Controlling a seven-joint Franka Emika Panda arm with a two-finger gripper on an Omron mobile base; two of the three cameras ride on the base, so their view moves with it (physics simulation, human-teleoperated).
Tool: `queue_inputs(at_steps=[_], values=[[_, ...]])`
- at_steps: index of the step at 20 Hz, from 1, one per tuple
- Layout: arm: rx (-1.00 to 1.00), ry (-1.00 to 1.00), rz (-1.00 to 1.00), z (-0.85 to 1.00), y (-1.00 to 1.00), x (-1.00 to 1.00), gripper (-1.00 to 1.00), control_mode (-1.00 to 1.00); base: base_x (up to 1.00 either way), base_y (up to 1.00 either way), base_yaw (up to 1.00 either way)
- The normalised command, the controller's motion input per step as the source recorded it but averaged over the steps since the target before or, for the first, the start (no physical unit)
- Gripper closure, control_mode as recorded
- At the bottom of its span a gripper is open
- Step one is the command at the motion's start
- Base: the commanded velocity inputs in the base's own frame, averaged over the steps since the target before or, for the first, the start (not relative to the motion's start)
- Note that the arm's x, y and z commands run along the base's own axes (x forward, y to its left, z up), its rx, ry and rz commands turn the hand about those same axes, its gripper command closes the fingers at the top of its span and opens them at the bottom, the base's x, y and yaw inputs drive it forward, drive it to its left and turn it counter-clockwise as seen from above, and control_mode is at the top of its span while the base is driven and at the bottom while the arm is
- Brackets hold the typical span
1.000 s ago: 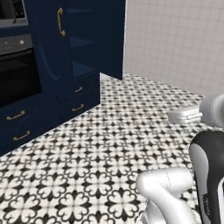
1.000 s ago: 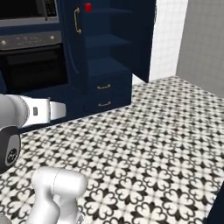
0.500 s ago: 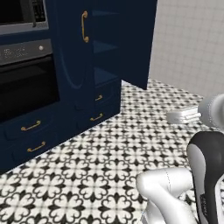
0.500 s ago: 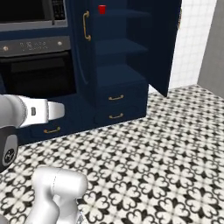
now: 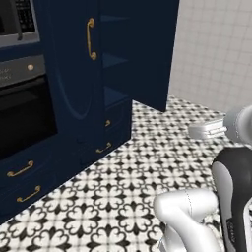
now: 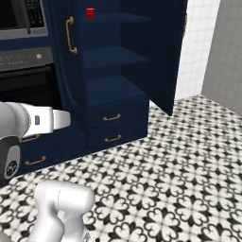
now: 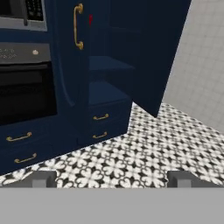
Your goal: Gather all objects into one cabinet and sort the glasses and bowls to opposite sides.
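At upper left of the right base view, the red cup [image 6: 90, 13] sits on the tall cupboard's [image 6: 118, 71] top shelf, so I should approach squarely with my empty gripper [image 7: 111, 178] spread wide.

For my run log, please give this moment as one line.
fingers: open, empty | red cup: upper shelf, tall cupboard, doors open | oven: left of cupboard

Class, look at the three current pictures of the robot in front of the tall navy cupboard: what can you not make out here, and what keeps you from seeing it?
- Red cup, right base view: too small to see its handle; in the hand view the door's edge hides most of it.
- Tall cupboard top, right base view: cut off by the picture's edge.
- Oven, left base view: cut off at the left edge.
- Gripper, hand view: fingertips wide apart, holding nothing.
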Motion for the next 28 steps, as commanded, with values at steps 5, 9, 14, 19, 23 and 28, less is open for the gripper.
queue_inputs(at_steps=[5,9,14,19,23,28], values=[[0.00,0.00,0.00,0.00,0.00,0.00,-1.00,1.00,1.00,0.00,-0.23],[0.00,0.00,0.00,0.00,0.00,0.00,-1.00,1.00,1.00,-0.14,-0.09],[0.00,0.00,0.00,0.00,0.00,0.00,-1.00,1.00,0.95,-0.55,0.04],[0.00,0.00,0.00,0.00,0.00,0.00,-1.00,1.00,0.86,-0.24,-0.08],[0.00,0.00,0.00,0.00,0.00,0.00,-1.00,1.00,1.00,0.00,0.19],[0.00,0.00,0.00,0.00,0.00,0.00,-1.00,1.00,1.00,0.00,0.36]])
